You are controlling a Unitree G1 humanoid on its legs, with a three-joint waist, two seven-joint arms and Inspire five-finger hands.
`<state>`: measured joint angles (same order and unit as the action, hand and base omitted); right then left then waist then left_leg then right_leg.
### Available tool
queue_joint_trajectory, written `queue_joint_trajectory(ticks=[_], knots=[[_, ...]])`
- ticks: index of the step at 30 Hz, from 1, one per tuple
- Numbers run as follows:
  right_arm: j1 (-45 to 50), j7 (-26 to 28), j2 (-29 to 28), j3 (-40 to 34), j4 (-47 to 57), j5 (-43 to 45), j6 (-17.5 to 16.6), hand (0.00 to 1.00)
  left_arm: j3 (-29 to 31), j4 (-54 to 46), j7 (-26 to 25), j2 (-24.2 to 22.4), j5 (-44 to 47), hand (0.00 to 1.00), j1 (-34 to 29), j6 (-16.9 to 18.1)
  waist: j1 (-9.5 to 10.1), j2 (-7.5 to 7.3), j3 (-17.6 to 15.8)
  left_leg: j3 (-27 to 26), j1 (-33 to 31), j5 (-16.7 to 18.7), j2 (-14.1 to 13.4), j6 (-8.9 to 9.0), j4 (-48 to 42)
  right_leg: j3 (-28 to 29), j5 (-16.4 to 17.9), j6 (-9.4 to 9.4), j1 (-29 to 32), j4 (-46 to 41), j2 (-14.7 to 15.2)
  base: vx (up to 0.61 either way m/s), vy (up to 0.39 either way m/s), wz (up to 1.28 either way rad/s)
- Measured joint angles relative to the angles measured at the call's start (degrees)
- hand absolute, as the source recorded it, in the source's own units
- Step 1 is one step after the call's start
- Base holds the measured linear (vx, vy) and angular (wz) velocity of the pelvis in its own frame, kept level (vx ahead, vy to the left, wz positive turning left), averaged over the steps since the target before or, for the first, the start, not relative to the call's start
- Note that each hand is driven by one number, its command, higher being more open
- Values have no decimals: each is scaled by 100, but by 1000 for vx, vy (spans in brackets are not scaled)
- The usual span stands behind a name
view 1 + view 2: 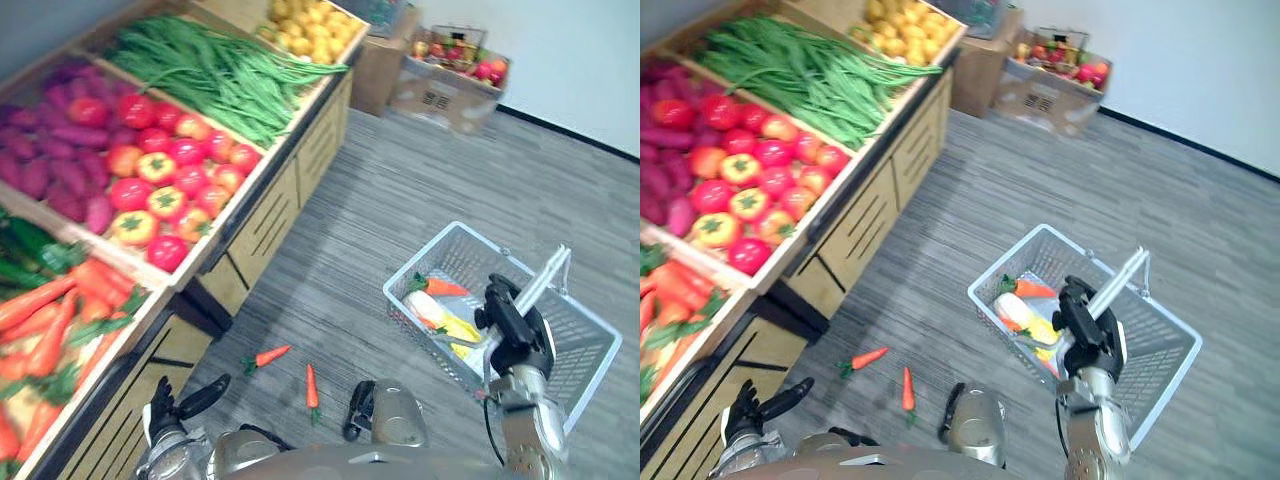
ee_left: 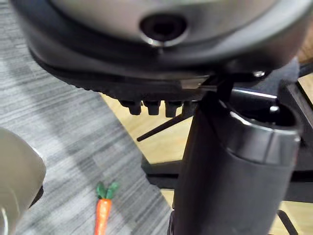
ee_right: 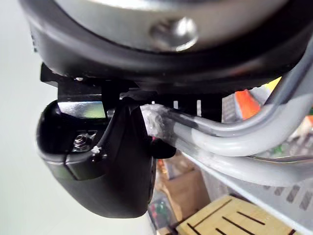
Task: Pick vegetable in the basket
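Left eye view. A wooden produce stand point(image 1: 270, 230) ran from 7 o'clock round to 12 o'clock. Its bins held, read from 12 o'clock down to 8 o'clock:

- yellow round produce point(image 1: 310, 25)
- green beans point(image 1: 220, 70)
- red and orange tomatoes point(image 1: 170, 170), beside purple sweet potatoes point(image 1: 50, 150)
- dark green cucumbers point(image 1: 25, 250)
- a heap of binned carrots point(image 1: 50, 320)

Cardboard boxes point(image 1: 450, 75) of fruit stood on the grey floor point(image 1: 400, 180) at 1 o'clock.

A grey wire basket point(image 1: 585, 345) showed at 4 o'clock, well apart from the stand. Its two handles point(image 1: 545, 275) were raised together and pointed toward 1 o'clock. Whether the basket rested on the floor could not be told.

The right hand point(image 1: 515, 335), also at 4 o'clock, was clamped round those handles. The right wrist view showed its thumb curled against both bars.

The left hand point(image 1: 170, 408) showed at 7 o'clock, near the stand's lower front. Its fingers were loosely extended and held nothing.

At least four vegetables lay inside the basket at its 9 o'clock end. A pale white vegetable point(image 1: 425, 305) touched a yellow corn cob point(image 1: 460, 328). A green-topped basket carrot point(image 1: 440, 287) lay just beside them at their 12 o'clock.

Two loose carrots point(image 1: 268, 355) lay on the floor at 6 o'clock, between stand and basket. They were near each other but apart. In the left wrist view, one of the loose carrots point(image 2: 102, 218) lay on the floor past the hand.
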<state>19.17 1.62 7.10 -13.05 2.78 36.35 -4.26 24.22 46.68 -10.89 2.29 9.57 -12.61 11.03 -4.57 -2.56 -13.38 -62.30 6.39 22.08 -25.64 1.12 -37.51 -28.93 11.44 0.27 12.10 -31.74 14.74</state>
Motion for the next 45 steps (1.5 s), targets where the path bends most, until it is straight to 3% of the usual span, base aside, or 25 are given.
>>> queue_joint_trajectory(ticks=[2, 7, 10, 12, 14, 15, 19, 21, 22, 23, 25, 26, 27, 32, 37, 45], knots=[[-50, -9, 113, 70, -46, 1, 0, 0, 49, 226, 6, -112, 112, 100, 7, 1, -21, 98, 65, 20, 1, -145, -66, 114, 179, -46, 22, 5, -89, 309, -233, 84, -172, -41], [213, 68, 105, 142, -27, 10, 2, 0, 287, 578, 80, -284, 172, 100, -69, -135, -22, -15, 267, 189, -13, -704, -99, 92, 655, -236, -77, -158, -388, 967, -662, 107, -183, 5], [370, 165, 71, 138, 73, 9, 1, 0, 313, 583, 117, -298, 149, 100, -124, -134, -11, -11, 297, 461, 13, -1052, -254, 51, 572, -276, -254, -251, -829, 1541, -936, 60, -134, 4], [465, 196, -87, 87, 192, 5, -1, 0, 290, 571, 175, -289, 124, 100, -112, -130, 15, -22, 297, 608, -7, -909, -252, 286, 624, -247, -393, -257, -1051, 1876, -1018, 17, -15, -4], [501, 196, -253, 6, 224, 5, -1, 0, 171, 565, 185, -286, 123, 100, -113, -128, 16, -18, 301, 594, -48, -1012, -60, 224, 1012, -179, -473, -193, -1174, 2004, -1055, -37, 86, -19], [545, 189, -334, 8, 223, 5, 0, 0, 96, 566, 197, -265, 124, 100, -113, -132, 47, 20, 369, 606, 57, -1029, 15, 370, 1094, -48, -505, -138, -1197, 2033, -1077, -35, 127, -36], [663, 277, -469, 27, 272, -1, 0, 0, 23, 565, 202, -222, 123, 100, -85, -129, 105, -89, 423, 667, 201, -1047, 49, 360, 874, 325, -691, -31, -1244, 2269, -1126, -35, 89, -48], [701, 297, -463, 160, 281, -3, -1, 0, 33, 565, 137, -237, 123, 100, -156, -128, 145, -91, 428, 1689, 183, -1143, 115, 147, 570, 770, -861, -77, -1370, 2517, -1280, -50, 35, -109], [699, 295, -460, 370, 306, 0, -12, 0, 86, 568, 97, -224, 142, 100, -241, -115, 236, -104, 442, 2744, -27, -1052, 282, -36, 328, 1172, -957, -109, -1398, 2625, -1312, -31, 76, -145], [698, 294, -434, 455, 315, 1, -37, 0, 88, 571, 87, -268, 150, 100, -277, -112, 309, -112, 445, 3364, -97, -856, 497, 6, 465, 1397, -992, -130, -1333, 2658, -1357, -21, 158, -193], [609, 276, -411, 695, 312, 8, -124, 0, -121, 560, 93, -318, 351, 100, -313, -79, 470, -14, 471, 5697, -545, -117, 1552, 136, 1034, 2196, -1034, -222, -985, 2639, -1440, -61, 186, -180], [619, 276, -400, 708, 313, 9, -125, 0, -151, 555, 90, -328, 405, 100, -310, -36, 478, 44, 476, 6257, -708, -111, 1788, 179, 1406, 2327, -1038, -201, -874, 2572, -1481, -97, 190, -140], [643, 271, -374, 717, 269, 9, -144, 0, -159, 586, 81, -359, 406, 100, -318, 23, 557, 149, 504, 6465, -733, -347, 1881, 310, 1665, 2534, -1112, -43, -786, 2496, -1535, -62, 198, -88], [795, 229, -378, 758, 256, 5, -147, 0, -304, 643, 106, -222, 369, 100, -242, 44, 516, -76, 575, 6062, -542, -723, 2266, 95, 2375, 2944, -1454, 365, -718, 2928, -1222, 48, 169, -35], [735, 166, -372, 765, 230, -1, -147, 0, -773, 663, 191, -124, 261, 100, -232, 41, 505, 113, 657, 5802, -375, -825, 2421, 1, 2806, 3195, -1640, 480, -711, 3312, -1115, 91, 107, -29], [711, 150, -353, 1108, 139, -95, -147, 0, -1225, 618, 384, 101, -276, 100, -80, 46, 438, 136, 723, 5701, -77, -825, 2448, 1, 2876, 3278, -1650, 478, -923, 3407, -1094, 61, 21, -15]])
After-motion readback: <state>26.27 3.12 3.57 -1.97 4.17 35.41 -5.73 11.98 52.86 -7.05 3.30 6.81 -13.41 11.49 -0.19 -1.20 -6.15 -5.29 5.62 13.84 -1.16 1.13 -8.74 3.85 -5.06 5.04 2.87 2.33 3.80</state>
